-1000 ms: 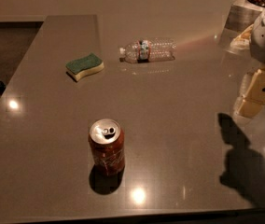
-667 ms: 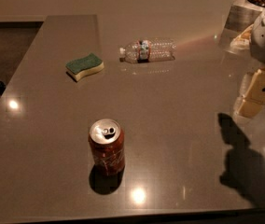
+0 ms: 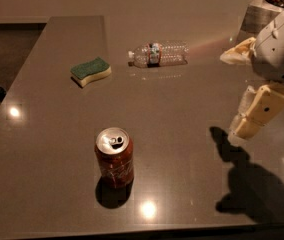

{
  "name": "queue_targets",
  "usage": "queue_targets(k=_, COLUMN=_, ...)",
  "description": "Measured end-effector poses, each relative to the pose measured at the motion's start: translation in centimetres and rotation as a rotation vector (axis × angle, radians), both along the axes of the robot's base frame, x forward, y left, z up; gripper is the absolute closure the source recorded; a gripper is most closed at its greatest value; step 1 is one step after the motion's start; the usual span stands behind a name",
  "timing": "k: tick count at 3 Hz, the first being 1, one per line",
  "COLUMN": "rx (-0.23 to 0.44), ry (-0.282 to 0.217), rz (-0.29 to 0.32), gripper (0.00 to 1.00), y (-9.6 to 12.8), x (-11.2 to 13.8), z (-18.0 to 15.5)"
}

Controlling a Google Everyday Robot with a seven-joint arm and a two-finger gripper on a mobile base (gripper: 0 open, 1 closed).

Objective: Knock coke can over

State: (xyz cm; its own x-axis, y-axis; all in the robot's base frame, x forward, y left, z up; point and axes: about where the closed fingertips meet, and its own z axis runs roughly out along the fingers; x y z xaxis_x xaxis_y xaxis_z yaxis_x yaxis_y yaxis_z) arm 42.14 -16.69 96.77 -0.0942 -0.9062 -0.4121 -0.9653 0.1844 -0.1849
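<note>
The coke can [image 3: 114, 156], red-brown with white script and a silver top, stands upright on the brown table [image 3: 182, 134], near its front edge. My gripper [image 3: 242, 128] hangs at the right side of the view, cream-coloured, pointing down and to the left above the table. It is well to the right of the can and apart from it. Its shadow falls on the table below it.
A clear plastic water bottle [image 3: 158, 54] lies on its side at the back of the table. A green and yellow sponge [image 3: 90, 71] lies at the back left. A pale box with a bowl [image 3: 269, 6] stands at the far right corner.
My gripper has moved a little to the left and down, toward the table. The can, the bottle and the sponge have not moved.
</note>
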Motion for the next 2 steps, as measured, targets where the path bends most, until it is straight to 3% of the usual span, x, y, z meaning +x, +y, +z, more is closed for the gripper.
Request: queue_targets(k=2, rx=0.187, ry=-0.006, rz=0.178, gripper=0.0, y=6.7, x=-2.3, z=-1.3)
